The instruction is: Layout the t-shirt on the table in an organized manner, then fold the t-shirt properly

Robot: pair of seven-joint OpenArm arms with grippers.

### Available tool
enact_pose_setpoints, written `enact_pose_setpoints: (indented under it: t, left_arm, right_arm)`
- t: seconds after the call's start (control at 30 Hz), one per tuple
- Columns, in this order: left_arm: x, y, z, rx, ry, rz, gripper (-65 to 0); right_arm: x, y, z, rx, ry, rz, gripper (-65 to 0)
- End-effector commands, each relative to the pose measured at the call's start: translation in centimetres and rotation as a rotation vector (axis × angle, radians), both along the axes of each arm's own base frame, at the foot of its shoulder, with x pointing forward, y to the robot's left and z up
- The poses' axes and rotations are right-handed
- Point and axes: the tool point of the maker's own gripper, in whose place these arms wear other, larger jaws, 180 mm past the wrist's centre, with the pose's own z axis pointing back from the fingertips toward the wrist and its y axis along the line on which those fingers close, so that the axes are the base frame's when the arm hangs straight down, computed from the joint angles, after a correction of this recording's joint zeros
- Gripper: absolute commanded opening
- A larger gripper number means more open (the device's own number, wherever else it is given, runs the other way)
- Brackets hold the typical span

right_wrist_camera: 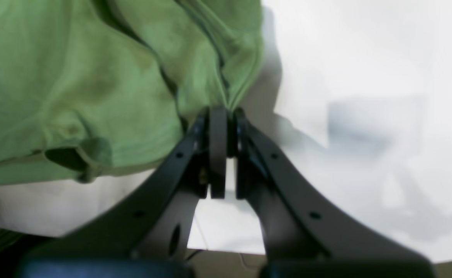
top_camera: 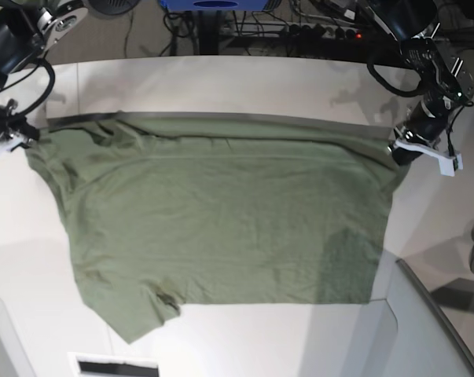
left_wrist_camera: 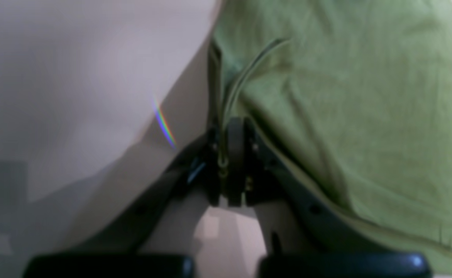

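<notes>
Nearest the base camera, at 6 o'clock, a rumpled sleeve of the t-shirt (top_camera: 221, 228) points toward the table's (top_camera: 221, 78) near edge. The shirt is plain olive green, spread wide across the white top and pulled taut along its far edge from 9 o'clock to 3 o'clock, with soft wrinkles across the body and a darker patch toward 4 o'clock. At 9 o'clock the right gripper (top_camera: 31, 137) pinches one far corner; at 3 o'clock the left gripper (top_camera: 395, 151) pinches the other. The wrist cameras give what the overhead view is too far off to show: in the right wrist view the black jaws of the right gripper (right_wrist_camera: 226, 112) are pressed together on a gathered hem, the cloth (right_wrist_camera: 75, 77) fanning away toward 10 o'clock over the bright table (right_wrist_camera: 364, 77); in the left wrist view the left gripper (left_wrist_camera: 229, 127) is likewise clamped on a fold, with fabric (left_wrist_camera: 345, 116) spreading toward 2 o'clock. The left wrist picture is blurred, so its surroundings are hard to read. Both arms are cut off by the base view's edges.
</notes>
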Motion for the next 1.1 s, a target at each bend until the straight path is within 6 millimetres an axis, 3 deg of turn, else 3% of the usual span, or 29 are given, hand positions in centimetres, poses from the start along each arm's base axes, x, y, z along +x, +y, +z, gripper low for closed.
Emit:
enact_pose_setpoints:
  t: [0.0, 0.17, 0.5, 0.77, 0.93, 1.07]
  left_arm:
    - [1.1, 1.2, 1.9, 0.036, -0.058, 0.019, -65.0]
    - [2.5, 0.9, 3.6, 0.03, -0.033, -0.009, -65.0]
    - [6.2, 1.5, 6.6, 0.03, -0.113, 0.028, -65.0]
    - [6.1, 2.2, 7.3, 0.041, -0.122, 0.053, -65.0]
    - [7.4, 2.5, 10.2, 0.092, -0.187, 0.043, -65.0]
    - [7.6, 2.1, 10.3, 0.062, -0.134, 0.02, -65.0]
  right_arm:
    - [1.8, -0.6, 1.5, -0.033, -0.052, 0.024, -65.0]
    - [4.4, 0.1, 3.1, -0.058, -0.098, 0.08, -65.0]
    - [11.1, -1.1, 8.0, -0.042, -0.214, -0.021, -65.0]
    - [10.3, -0.7, 7.1, -0.025, -0.174, -0.02, -65.0]
    - [12.1, -0.6, 8.5, -0.023, -0.214, -0.015, -65.0]
    - [12.6, -0.6, 9.1, -0.022, -0.225, -0.017, -65.0]
